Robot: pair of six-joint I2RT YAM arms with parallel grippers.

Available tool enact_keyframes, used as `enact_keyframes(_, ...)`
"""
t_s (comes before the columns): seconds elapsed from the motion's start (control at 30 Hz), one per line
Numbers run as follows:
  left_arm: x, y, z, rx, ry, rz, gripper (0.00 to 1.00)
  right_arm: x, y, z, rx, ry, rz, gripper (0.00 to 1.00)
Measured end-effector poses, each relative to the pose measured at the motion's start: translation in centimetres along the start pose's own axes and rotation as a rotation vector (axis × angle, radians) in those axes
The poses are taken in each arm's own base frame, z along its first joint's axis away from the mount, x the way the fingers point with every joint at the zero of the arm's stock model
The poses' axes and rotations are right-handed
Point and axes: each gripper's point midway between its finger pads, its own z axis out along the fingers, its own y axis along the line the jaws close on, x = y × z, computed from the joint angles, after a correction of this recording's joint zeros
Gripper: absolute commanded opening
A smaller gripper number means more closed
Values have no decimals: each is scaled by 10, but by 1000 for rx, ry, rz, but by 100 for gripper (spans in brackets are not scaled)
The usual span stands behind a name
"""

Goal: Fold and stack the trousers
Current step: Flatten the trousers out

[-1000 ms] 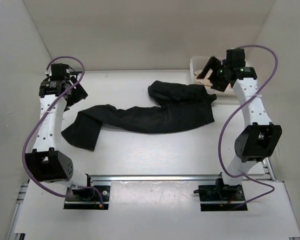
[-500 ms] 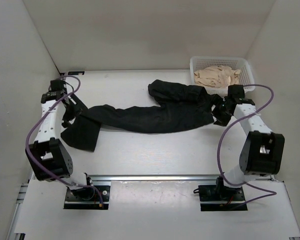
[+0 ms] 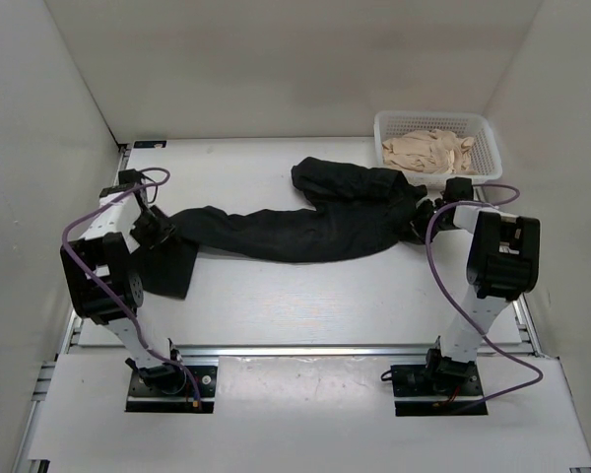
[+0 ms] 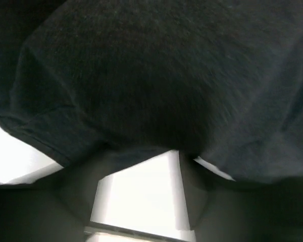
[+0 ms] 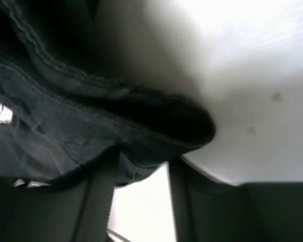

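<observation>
Evidently the step in hand was taking hold of both ends of the trousers [image 3: 295,232]. They lay unfolded in a loose, crooked band across the tabletop [image 3: 276,296], one flat end at the left and a thicker, bunched end at the right.

Judgement on doing this well:
- Left end: pinch through every layer of the flat end, not only the top one.
- Right end: take the seamed edge deep between the fingers. A shallow bite on soft fabric would likely slip once lifted.
- Both sides should close before either rises, then lift together so the cloth draws straight rather than drags.

Left end effector [image 3: 158,229]: low on the tabletop at the left end of the trousers. In the wrist view its fingers [image 4: 76,186] stood moderately apart, with bright tabletop showing in the gap and black fabric draped across the tips. It touched the cloth, with nothing clamped as far as I could see.

Right end effector [image 3: 428,212]: down at the bunched right end. Its fingers [image 5: 98,201] were likewise part-open, and a stitched fold lay over the tips with the gap below it bare. It was in contact but not gripping.

The basket [image 3: 490,148] stood near that end and held the beige cloth [image 3: 428,150].
</observation>
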Motion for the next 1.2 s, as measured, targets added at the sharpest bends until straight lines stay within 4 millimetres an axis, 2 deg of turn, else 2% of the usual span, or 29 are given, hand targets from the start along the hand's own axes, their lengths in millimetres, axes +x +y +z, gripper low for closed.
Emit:
enact_keyframes(0.03,0,1,4,-9,10,-4,34,-1,0,5,2,12,3,1)
enact_keyframes(0.1,-1,2,10,-25,19,-5,10,-3,0,10,7,23,10,0)
enact_keyframes(0.2,-10,-1,13,-36,15,-1,10,-5,4,9,24,21,1,0)
enact_keyframes(0.27,-26,-10,9,-32,-10,2,10,-10,13,1,38,2,-13,0)
enact_keyframes(0.33,-48,-25,-1,-16,-50,8,10,-22,33,-15,37,-21,-31,0)
enact_keyframes(0.43,-94,-55,-36,31,-164,17,10,-56,86,-57,-28,-133,-96,0)
enact_keyframes(0.47,-112,-66,-54,52,-221,18,10,-70,110,-79,-68,-196,-131,0)
enact_keyframes(0.53,-141,-82,-94,88,-339,19,10,-83,146,-122,-134,-295,-186,0)
enact_keyframes(0.57,-151,-86,-114,101,-396,16,10,-85,162,-146,-166,-347,-212,0)
enact_keyframes(0.63,-158,-83,-146,105,-490,5,10,-81,179,-186,-206,-431,-249,0)
enact_keyframes(0.67,-155,-76,-156,95,-514,-3,19,-74,182,-205,-217,-466,-260,0)
enact_keyframes(0.7,-149,-65,-163,81,-535,-13,57,-66,180,-218,-219,-500,-265,0)
enact_keyframes(0.77,-128,-39,-163,40,-528,-34,87,-45,160,-231,-190,-542,-254,0)
enact_keyframes(0.8,-118,-25,-157,16,-509,-45,93,-32,141,-231,-153,-550,-234,0)
enact_keyframes(0.87,-104,0,-137,-34,-454,-82,95,-7,97,-218,-69,-544,-186,0)
enact_keyframes(0.9,-97,12,-123,-66,-416,-99,95,10,66,-205,-3,-510,-143,0)
enact_keyframes(0.93,-91,23,-108,-97,-377,-112,94,21,44,-194,45,-482,-108,0)
enact_keyframes(1.0,-80,37,-83,-145,-306,-127,79,44,-1,-169,145,-410,-38,0)
enact_keyframes(1.07,-70,42,-70,-159,-257,-134,57,65,-34,-153,232,-346,16,0)
enact_keyframes(1.1,-69,42,-68,-156,-248,-135,44,71,-44,-149,263,-327,29,0)
enact_keyframes(1.13,-69,41,-68,-152,-251,-137,16,74,-48,-148,276,-321,36,0)
enact_keyframes(1.17,-71,39,-69,-144,-257,-139,10,74,-49,-149,281,-325,36,0)
enact_keyframes(1.2,-72,38,-70,-136,-259,-134,10,72,-48,-150,280,-336,34,0)
